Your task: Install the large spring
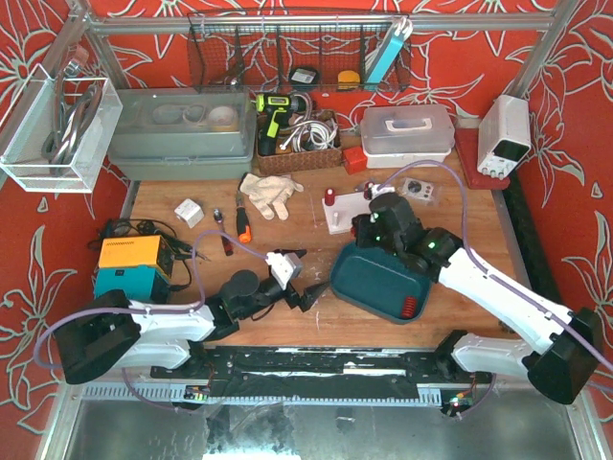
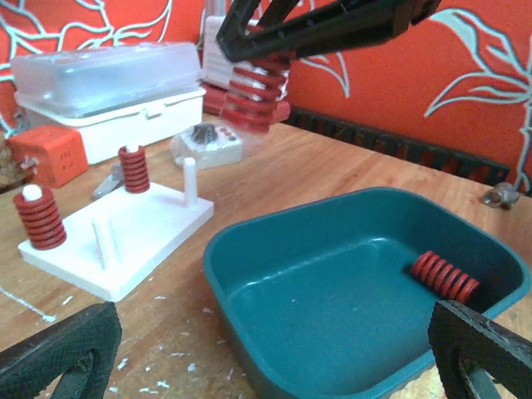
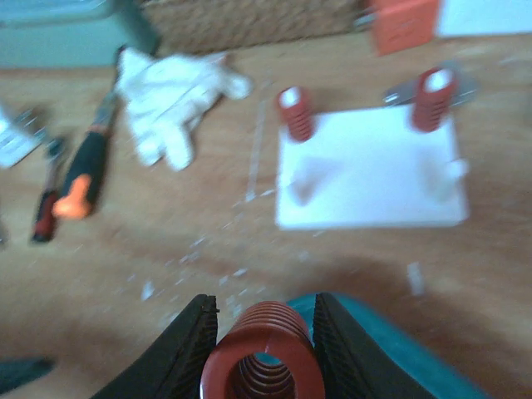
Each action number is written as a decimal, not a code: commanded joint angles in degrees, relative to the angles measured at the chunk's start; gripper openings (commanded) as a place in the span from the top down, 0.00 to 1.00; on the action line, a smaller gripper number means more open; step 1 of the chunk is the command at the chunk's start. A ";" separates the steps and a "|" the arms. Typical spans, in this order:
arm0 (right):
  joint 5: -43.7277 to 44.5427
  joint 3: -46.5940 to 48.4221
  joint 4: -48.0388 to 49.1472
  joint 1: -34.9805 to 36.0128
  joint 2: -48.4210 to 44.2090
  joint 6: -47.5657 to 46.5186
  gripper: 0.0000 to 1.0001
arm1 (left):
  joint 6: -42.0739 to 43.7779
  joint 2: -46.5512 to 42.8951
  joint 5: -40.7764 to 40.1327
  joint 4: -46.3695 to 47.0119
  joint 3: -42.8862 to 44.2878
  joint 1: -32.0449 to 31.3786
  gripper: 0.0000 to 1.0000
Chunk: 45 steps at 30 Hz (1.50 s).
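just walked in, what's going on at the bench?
The right hand is clamped on a large red spring, holding it in the air near the white peg board, not on a peg yet. Two seated springs are on the board's pegs, and two bare pegs are free. A spare spring lies in the teal tray. The left hand sits open by the tray, holding nothing.

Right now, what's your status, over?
Right tool shut on large spring, aloft near peg board. Left tool open, by teal tray. Two pegs bare, nothing blocking.
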 commanded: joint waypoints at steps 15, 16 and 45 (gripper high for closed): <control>2.89 8.59 11.03 -20.04 20.07 -10.15 1.00 | -12.70 -0.66 -15.15 -13.93 5.06 5.21 0.00; 2.72 8.79 11.27 -20.46 21.04 -10.27 1.00 | -13.21 -1.18 -15.25 -14.17 4.87 5.60 0.00; 1.26 11.20 13.69 -22.94 33.58 -11.63 0.75 | -13.16 -2.13 -13.68 -14.25 4.72 5.97 0.00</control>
